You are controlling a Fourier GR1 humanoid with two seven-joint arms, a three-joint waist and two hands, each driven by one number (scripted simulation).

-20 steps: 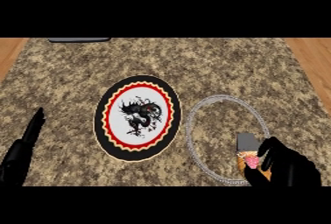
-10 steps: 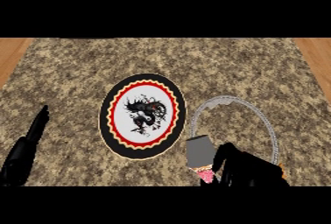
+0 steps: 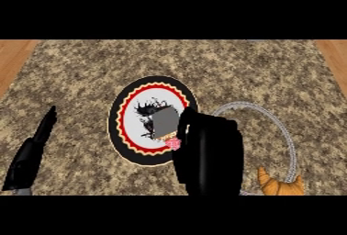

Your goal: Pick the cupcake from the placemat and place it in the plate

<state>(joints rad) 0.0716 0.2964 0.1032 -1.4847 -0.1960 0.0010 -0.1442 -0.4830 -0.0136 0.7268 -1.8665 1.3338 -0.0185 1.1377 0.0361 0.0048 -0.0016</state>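
While the right hand [image 3: 209, 153] curls its fingers round the cupcake [image 3: 166, 126], that cupcake sits tilted over the plate [image 3: 130, 103], at about four o'clock on its patterned face. At three o'clock from the plate lies the placemat [image 3: 287, 133], a croissant [image 3: 279, 184] on its five o'clock edge. Over at nine o'clock on the speckled counter [image 3: 81, 69], the left hand [image 3: 32, 153] rests with fingers straight and together.

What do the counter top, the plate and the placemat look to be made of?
Counter top: speckled brown and tan stone, likely granite, matte; wood-toned strips run along both sides.
Plate: looks like glazed ceramic, with a black rim, a red and cream zigzag band and a white centre bearing a dark print.
Placemat: hard to tell; only a thin pale grey, beaded-looking ring edge shows, with the counter pattern inside it.
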